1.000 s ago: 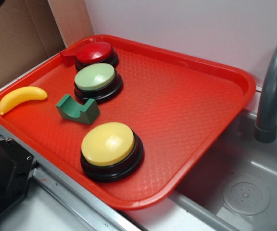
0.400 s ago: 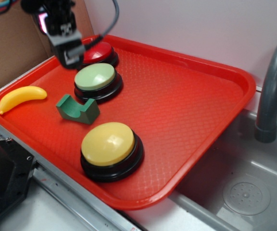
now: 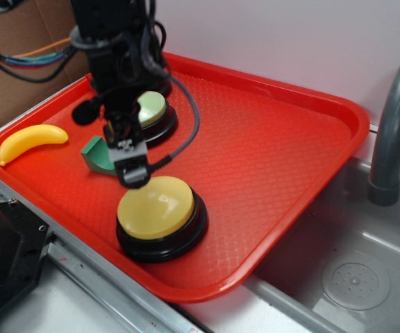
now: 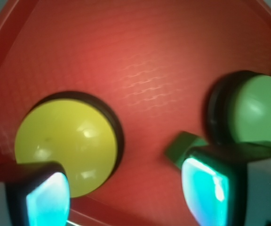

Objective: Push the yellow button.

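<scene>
Red textured tray (image 3: 276,146) carrying everything, sitting beside a grey sink (image 3: 356,277) with a grey faucet (image 3: 394,125) standing at right. Yellow button (image 3: 155,206) resting on its glossy black base near the tray's front edge; in the wrist view, yellow dome (image 4: 65,143) lying lower left. Gripper (image 3: 133,175) hanging just above the button's far-left rim, pointing down; contact not discernible. Fingers (image 4: 48,197) showing well apart in the wrist view, glowing cyan, one overlapping the yellow dome, the other lying over a green block (image 4: 182,148): spread wide, pinching nothing. Pale green button (image 3: 151,109) sitting behind, partly hidden by the black arm and its cables. Green block (image 3: 96,156) lying left of the gripper. Toy banana (image 3: 30,141) lying at the tray's left edge.
</scene>
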You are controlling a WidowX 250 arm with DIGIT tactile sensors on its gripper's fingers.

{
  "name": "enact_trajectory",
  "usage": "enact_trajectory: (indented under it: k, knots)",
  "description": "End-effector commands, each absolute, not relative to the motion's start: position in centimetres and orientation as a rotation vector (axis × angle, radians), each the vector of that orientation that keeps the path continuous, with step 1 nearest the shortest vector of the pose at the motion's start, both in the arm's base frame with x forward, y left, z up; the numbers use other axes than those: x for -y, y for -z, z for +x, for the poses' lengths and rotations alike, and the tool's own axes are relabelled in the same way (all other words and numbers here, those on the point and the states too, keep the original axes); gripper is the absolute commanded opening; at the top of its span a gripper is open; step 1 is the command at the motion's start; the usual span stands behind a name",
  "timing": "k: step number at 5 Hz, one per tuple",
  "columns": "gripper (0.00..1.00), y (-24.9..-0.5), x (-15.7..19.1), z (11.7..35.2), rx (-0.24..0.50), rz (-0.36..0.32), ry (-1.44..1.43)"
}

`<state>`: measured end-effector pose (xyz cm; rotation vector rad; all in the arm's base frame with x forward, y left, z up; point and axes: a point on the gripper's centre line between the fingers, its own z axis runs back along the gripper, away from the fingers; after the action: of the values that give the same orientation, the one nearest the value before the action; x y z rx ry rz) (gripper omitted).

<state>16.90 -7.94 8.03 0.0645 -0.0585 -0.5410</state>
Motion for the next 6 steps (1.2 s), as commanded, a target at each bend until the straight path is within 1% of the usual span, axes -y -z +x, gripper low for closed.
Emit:
enact_trajectory:
  k: [1,2,3,4,5,6]
  knots:
    - [1.00,-5.4,11.4,18.5,0.050,-0.027,0.651]
    - [1.00,-4.8,11.8,18.8,0.020,0.003,0.716]
    - [1.00,-6.8,11.5,19.0,0.002,0.080,0.710]
    - [1.00,-10.7,10.6,18.9,0.104,0.134,0.681]
    - [1.00,-12.7,10.0,18.4,0.088,0.146,0.647]
    - [1.00,-13.5,9.5,18.3,0.035,0.131,0.668]
